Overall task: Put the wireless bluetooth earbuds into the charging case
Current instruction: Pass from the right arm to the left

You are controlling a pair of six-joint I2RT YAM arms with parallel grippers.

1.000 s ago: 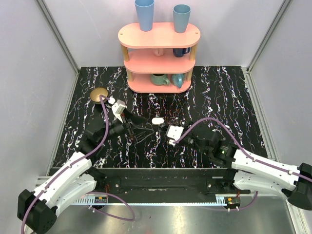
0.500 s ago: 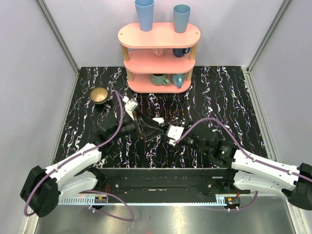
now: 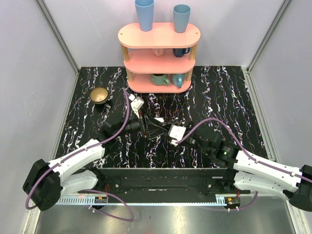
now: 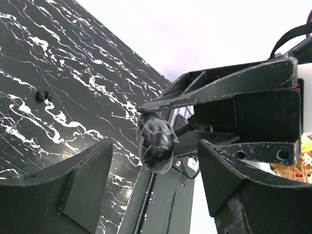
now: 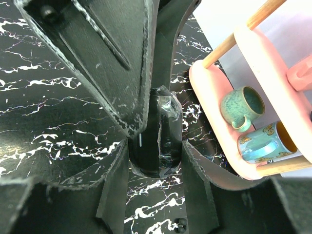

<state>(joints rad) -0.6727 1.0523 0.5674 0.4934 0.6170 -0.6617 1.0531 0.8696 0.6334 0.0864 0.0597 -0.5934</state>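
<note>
The charging case point(image 5: 163, 126) is a glossy oval wrapped in clear film. It looks dark in both wrist views and shows as a small white oval point(image 3: 159, 120) from above. My right gripper point(image 5: 155, 146) is shut on it, a finger against each side, and holds it off the table. In the left wrist view the case point(image 4: 156, 141) sits at the tip of the right gripper's fingers. My left gripper point(image 4: 155, 163) is open wide, its fingers to either side of the case, one finger overlapping it in the right wrist view. Both grippers meet mid-table point(image 3: 155, 127). No white earbuds show.
A pink three-tier shelf point(image 3: 159, 56) stands at the back with mugs and two blue cups point(image 3: 144, 13) on top. It is close on the right in the right wrist view point(image 5: 219, 92). A gold bowl point(image 3: 100, 94) sits back left. Two tiny dark beads point(image 4: 43, 95) lie on the marble.
My left arm has swung right, away from the gold bowl, and brought its open gripper up to the right gripper's tips. The right arm has barely moved.
</note>
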